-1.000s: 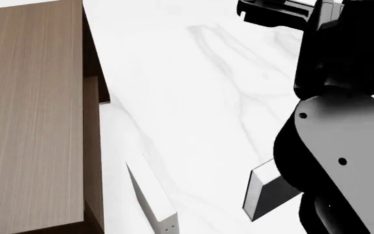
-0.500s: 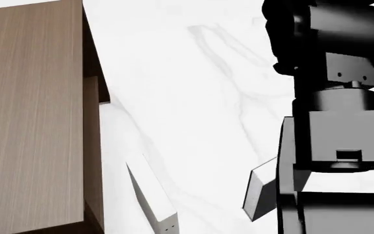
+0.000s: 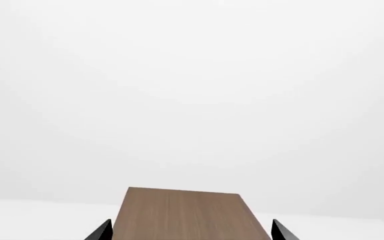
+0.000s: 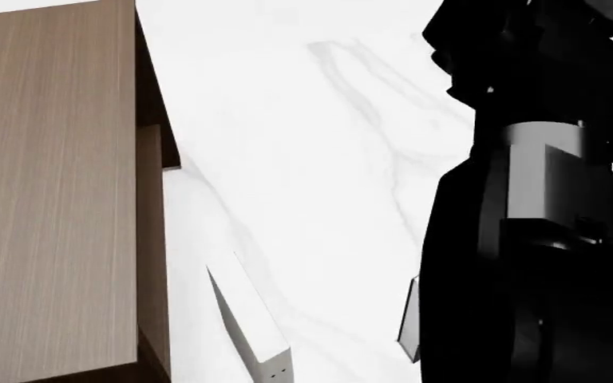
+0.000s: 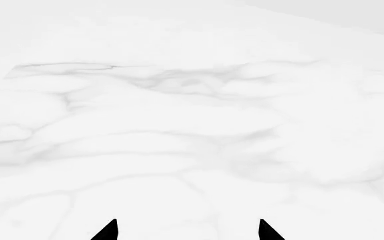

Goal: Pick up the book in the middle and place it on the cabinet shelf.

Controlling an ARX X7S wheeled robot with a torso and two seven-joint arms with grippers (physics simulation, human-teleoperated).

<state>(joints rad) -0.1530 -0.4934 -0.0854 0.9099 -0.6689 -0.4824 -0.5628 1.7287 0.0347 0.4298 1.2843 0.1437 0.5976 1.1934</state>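
From the head view I read no writing anywhere. The thick charcoal hardcover book with white page edges [image 4: 409, 317] lies on the white marble surface [image 4: 318, 144], right of the tall dark brown wood-grain cabinet [image 4: 51, 199], mostly behind my black right arm [image 4: 530, 239]; an off-white dotted book [image 4: 251, 327] lies between them. Left wrist: fingers [image 3: 101, 232] spread apart, empty, cabinet top beyond. Right wrist: fingers [image 5: 109, 231] parted, empty, over marble.

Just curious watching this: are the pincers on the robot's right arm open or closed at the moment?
Open. In its wrist camera the right gripper shows two dark fingertips standing well apart, with only bare marble floor between them.
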